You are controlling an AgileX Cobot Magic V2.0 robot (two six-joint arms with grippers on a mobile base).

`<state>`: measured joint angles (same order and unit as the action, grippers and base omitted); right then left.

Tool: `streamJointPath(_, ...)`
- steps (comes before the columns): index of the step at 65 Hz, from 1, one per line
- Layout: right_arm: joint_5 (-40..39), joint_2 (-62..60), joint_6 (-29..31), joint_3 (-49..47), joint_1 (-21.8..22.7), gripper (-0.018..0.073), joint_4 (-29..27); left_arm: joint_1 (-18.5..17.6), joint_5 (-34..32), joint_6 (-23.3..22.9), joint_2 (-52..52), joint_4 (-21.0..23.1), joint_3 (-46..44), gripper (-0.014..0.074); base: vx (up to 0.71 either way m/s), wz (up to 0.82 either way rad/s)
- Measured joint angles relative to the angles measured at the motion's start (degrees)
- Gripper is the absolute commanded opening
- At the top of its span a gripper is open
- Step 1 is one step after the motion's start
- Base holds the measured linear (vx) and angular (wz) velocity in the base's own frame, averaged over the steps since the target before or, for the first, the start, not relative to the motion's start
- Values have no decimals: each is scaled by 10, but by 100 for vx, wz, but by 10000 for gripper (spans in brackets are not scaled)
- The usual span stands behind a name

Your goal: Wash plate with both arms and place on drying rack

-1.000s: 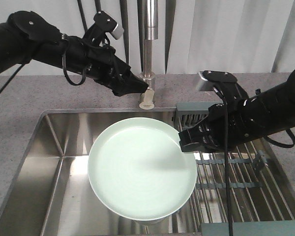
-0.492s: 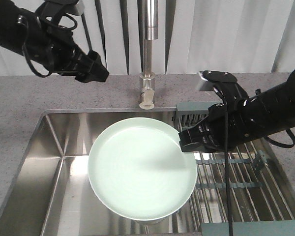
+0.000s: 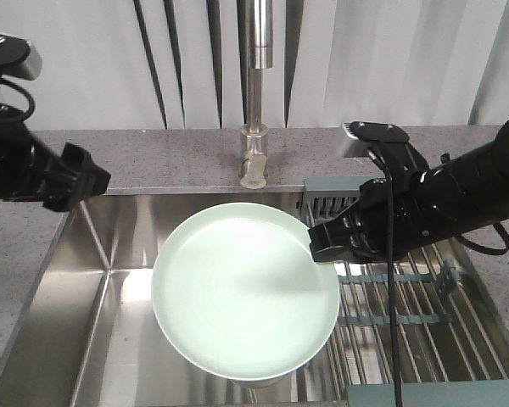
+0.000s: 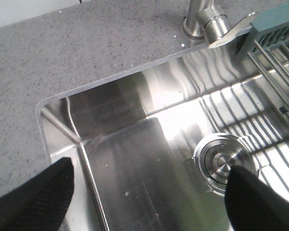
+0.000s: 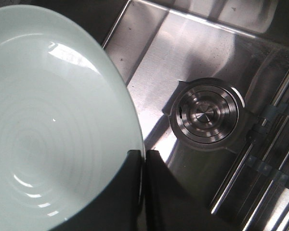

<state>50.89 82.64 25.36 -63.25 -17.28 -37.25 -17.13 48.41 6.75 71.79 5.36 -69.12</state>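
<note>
The pale mint-green plate hangs tilted over the steel sink, held by its right rim. My right gripper is shut on that rim. In the right wrist view its two black fingers pinch the plate edge at the gripper. My left gripper hovers over the sink's left edge, apart from the plate. In the left wrist view the left gripper stands open, with only the bare sink floor between its fingers. The drying rack of steel rods lies across the sink's right side, under the right arm.
A tall steel faucet rises at the back middle, its handle pointing forward. The round drain sits in the sink floor, and in the right wrist view the drain shows beside the plate. Grey speckled counter surrounds the sink.
My left arm has drawn away from the faucet handle, swinging left to the sink's left edge. The right arm and the plate have not moved.
</note>
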Motion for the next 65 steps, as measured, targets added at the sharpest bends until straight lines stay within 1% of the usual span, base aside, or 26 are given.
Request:
streamJointPath(10,0,0,0,0,0,-1,0,0,-9,-44,-63,-28,70,585,0,0)
streamJointPath(25,0,0,0,0,0,-1,0,0,-12,-137,-150,-97,152,585,0,0)
streamJointPath(28,0,0,0,0,0,-1,0,0,-13,-157,-167,-108,169,585,0,0)
streamJointPath(33,0,0,0,0,0,-1,0,0,-14,-178,-192,-117,194,585,0,0)
streamJointPath(43,0,0,0,0,0,-1,0,0,-15,-199,-237,-121,237,585,0,0)
streamJointPath(53,0,0,0,0,0,-1,0,0,-15,-201,-265,-121,266,585,0,0)
streamJointPath(65,0,0,0,0,0,-1,0,0,-12,-201,-269,-121,274,585,0,0)
